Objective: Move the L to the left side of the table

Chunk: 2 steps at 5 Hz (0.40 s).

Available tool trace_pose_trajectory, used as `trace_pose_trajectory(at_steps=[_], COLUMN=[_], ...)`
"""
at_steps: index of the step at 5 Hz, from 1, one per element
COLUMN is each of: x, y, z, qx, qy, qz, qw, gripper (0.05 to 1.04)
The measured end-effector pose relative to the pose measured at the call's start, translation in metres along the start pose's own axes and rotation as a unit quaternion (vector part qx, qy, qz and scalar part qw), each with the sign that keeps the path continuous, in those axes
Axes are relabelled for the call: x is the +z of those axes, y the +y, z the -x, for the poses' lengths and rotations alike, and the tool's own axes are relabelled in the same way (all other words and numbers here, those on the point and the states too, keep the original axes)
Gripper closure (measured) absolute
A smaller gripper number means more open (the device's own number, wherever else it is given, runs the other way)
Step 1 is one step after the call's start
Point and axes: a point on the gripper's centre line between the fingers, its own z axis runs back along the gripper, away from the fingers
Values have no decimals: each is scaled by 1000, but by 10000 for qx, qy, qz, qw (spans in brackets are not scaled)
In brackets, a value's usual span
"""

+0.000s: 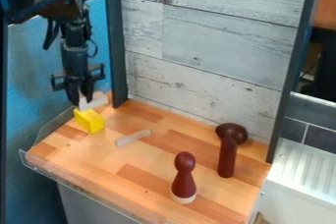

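Claw (81, 100), mine, hanging over the upper-left part of the table (154, 168); its tips stand apart, and I see the L, which I take to be the pale piece, gripped between them. The yellow block (89, 121) lies just below the tips and slightly to their right as viewed, near the table's left edge. Its longer axis appears to slant from upper left to lower right. My tips partly cover the pale piece (97, 100); I cannot make out the block's full outline
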Motion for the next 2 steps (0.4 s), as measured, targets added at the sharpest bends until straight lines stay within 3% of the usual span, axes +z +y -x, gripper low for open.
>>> trace_pose_trajectory(at_steps=[2], x=[-4], y=[3], z=[-9], qx=[-289], qy=[-166], qz=[-15], qw=[9994], gripper=[800])
